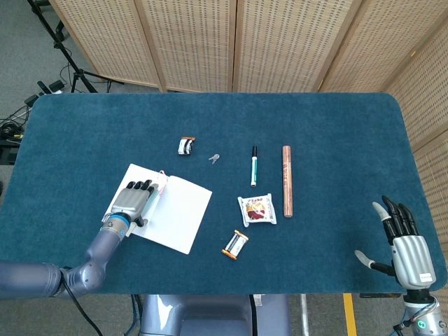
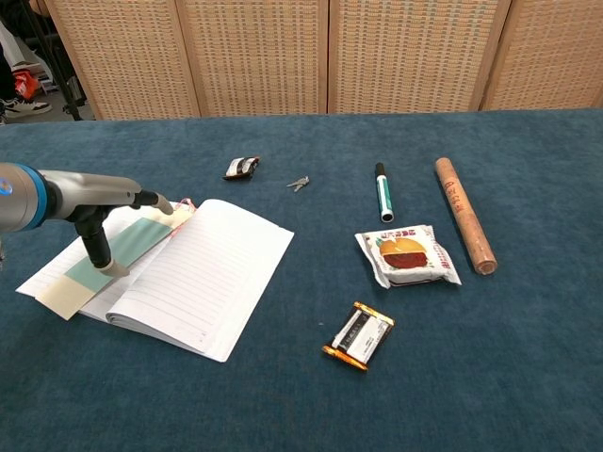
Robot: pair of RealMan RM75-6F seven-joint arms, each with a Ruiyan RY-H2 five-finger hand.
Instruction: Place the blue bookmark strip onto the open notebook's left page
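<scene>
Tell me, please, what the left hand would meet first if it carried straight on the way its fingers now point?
Probably the notebook's left page, just under its fingers: the left hand lies on the notebook, fingers aimed up and slightly right across the left page. Beyond its top edge is bare cloth; the small black packet lies roughly along that line, though depth is unclear.

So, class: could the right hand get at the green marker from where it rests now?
Probably yes. The right hand sits open near the table's right edge, and only the brown rod lies between it and the green marker, low enough to reach over.
</scene>
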